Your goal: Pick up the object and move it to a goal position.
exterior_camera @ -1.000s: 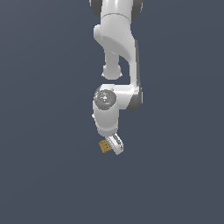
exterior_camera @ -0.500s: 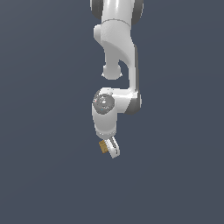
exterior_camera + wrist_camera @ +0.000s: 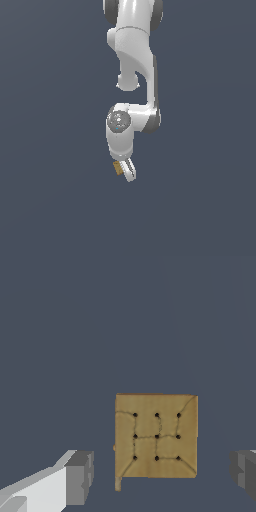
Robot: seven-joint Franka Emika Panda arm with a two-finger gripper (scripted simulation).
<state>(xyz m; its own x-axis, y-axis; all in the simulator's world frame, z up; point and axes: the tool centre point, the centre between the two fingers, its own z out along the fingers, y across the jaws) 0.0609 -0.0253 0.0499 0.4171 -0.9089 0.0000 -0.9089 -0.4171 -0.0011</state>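
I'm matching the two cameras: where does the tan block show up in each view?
Exterior view: the block is a small tan patch low in the picture, against the gripper at the arm's tip.
Wrist view: the block fills the lower centre, its dotted face towards the camera.
Shared landmark: the gripper fingers flanking it.

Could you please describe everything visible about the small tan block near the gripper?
The block is a tan-brown, cube-like piece that looks like wood or cardboard. Its square face carries nine dark dots joined by faint darker lines. In the wrist view it sits between the grey fingertips with a gap on each side, so neither pad touches it. In the exterior view it shows only as a small tan patch beside the gripper.
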